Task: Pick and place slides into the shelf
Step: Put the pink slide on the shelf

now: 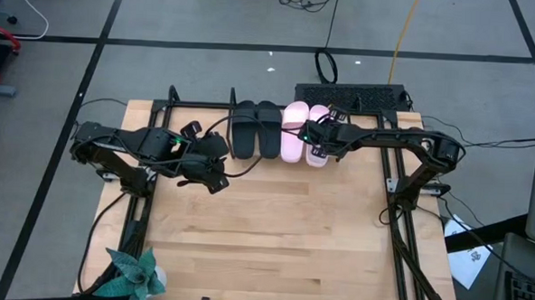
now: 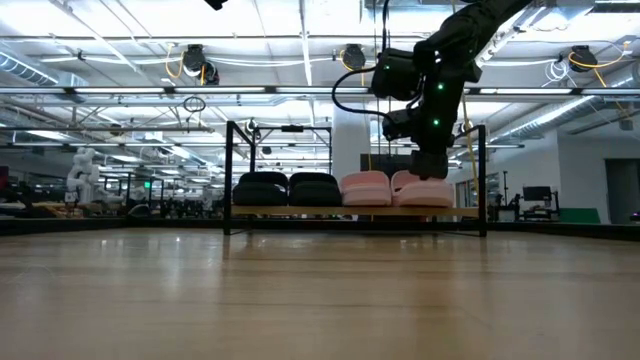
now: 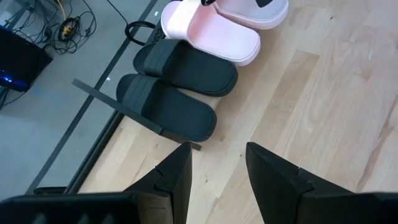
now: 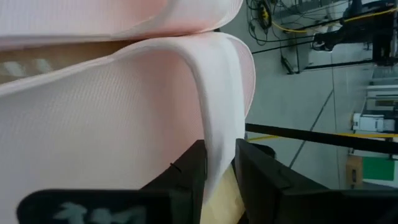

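Four slides stand side by side on the light-wood shelf (image 2: 300,211) at the table's far edge. The two black slides (image 1: 257,130) (image 3: 168,106) are on the left. One pink slide (image 1: 294,131) (image 2: 366,188) is next to them, and the other pink slide (image 1: 317,145) (image 2: 425,189) is at the right end. My right gripper (image 1: 319,134) (image 4: 217,180) is above that last slide and opening around its strap. My left gripper (image 1: 214,164) (image 3: 217,171) is open and hovers over the bare table, left of and nearer than the black slides. My right gripper is letting go of the wide strap of the right-end pink slide at its edge (image 4: 219,146), still between the two fingers (image 4: 186,174). It comes from above, pointing down at a slant. In the low view the slide's sole (image 2: 425,202) sits level on the shelf board beside its mate.
Thin black uprights (image 2: 229,175) (image 2: 484,175) stand at the shelf's ends. A potted plant (image 1: 135,275) sits at the table's near left corner. Cables and a black box (image 1: 351,95) lie on the floor beyond the shelf. The wooden tabletop (image 1: 273,232) stretches nearer than the shelf.
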`<state>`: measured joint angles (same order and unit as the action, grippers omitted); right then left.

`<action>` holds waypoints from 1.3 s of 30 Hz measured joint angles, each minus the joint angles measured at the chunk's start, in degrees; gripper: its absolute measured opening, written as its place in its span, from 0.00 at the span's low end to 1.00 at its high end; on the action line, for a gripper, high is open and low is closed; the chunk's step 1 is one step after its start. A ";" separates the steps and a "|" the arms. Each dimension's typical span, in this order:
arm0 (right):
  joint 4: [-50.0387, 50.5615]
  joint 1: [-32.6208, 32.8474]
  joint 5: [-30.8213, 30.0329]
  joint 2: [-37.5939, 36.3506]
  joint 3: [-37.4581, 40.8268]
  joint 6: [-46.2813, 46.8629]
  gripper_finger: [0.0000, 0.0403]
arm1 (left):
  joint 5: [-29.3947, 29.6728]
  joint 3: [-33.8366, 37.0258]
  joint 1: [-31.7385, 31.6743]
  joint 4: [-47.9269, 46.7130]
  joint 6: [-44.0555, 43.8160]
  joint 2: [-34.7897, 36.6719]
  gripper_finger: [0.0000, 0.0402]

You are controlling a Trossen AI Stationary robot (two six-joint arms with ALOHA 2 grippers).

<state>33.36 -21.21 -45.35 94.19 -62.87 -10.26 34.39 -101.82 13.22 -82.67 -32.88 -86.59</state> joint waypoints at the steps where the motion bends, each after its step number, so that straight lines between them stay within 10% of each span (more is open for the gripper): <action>1: -0.20 0.00 -0.43 0.00 0.00 -0.57 0.20 | 0.00 0.00 0.00 0.00 -0.06 0.00 0.37; 39: -5.74 -0.15 -1.02 0.00 0.00 -8.18 0.22 | -1.52 0.00 0.00 0.26 -0.40 0.00 0.37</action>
<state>27.62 -21.37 -46.37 94.19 -62.87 -18.44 32.88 -101.82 13.21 -82.41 -33.29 -86.59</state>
